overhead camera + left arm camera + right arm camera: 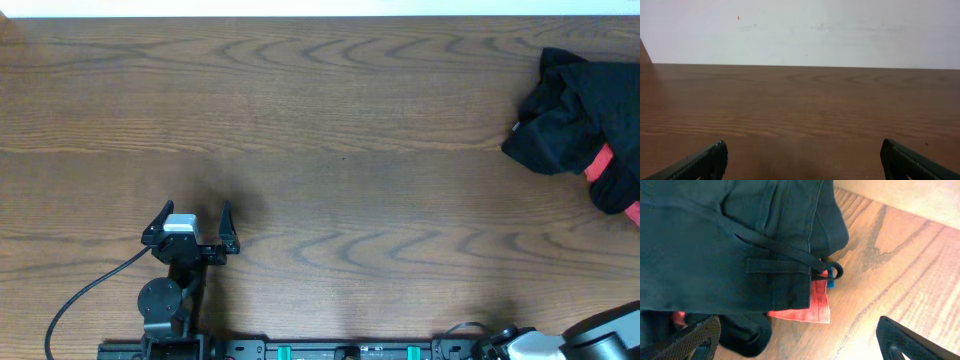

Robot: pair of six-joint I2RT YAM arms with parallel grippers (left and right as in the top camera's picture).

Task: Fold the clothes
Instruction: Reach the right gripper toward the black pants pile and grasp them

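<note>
Left arm (168, 295): upright at the near side, wrist reaching forward.
Left gripper (195, 214): fingers (710, 159) spread wide, nothing between them.
Right arm (605, 340): partly in frame, lower right corner.
Right gripper (800, 341): fingers (910, 342) spread wide, gripping nothing.

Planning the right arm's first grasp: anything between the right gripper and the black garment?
Nothing visible. The black garment lies right ahead of the open right gripper, drawstring on top. Red fabric pokes out from under its edge, so a low pinch there might catch both.
</note>
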